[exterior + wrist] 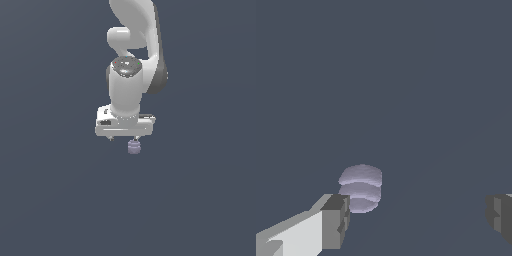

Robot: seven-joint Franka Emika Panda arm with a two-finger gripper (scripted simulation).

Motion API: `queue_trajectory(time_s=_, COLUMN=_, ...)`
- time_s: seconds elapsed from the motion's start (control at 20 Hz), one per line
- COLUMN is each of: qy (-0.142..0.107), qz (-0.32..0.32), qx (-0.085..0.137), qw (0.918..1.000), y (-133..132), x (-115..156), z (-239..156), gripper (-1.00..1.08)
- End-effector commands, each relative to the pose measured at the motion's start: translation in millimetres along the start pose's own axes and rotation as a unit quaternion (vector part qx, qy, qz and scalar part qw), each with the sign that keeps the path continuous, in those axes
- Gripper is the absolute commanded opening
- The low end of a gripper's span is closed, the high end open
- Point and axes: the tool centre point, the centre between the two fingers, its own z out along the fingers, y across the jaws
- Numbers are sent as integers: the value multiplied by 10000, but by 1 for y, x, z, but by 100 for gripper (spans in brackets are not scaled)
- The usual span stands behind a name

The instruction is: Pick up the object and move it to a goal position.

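Gripper (416, 217) wide open, object (360, 188) prob. beside one finger.

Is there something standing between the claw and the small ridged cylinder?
Nothing visible does. In the wrist view the ridged cylinder sits beside one finger of the open claw, off-centre in the gap, with only bare grey surface around it.

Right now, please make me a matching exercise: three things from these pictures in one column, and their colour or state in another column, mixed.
Things:
1. object
2. end effector
3. arm

Descriptions:
A. white, rising out of the exterior view's top
B. pale lavender, ridged sides
C. open, one finger beside the ridged piece

Pairs: 1-B, 2-C, 3-A
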Motion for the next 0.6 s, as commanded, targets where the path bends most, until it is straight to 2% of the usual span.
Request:
queue_trajectory(time_s=0.0, qy=-2, qz=1, qx=2, qw=10000, y=-1, x=0, z=1, gripper=100)
queue_trajectory(time_s=0.25, qy=-19, qz=51, qx=43, qw=10000, y=-9, x=-6, z=15, gripper=100)
queue_trajectory(time_s=0.55, qy=-67, qz=186, qx=141, qw=9997, y=-30, x=-21, z=48, gripper=100)
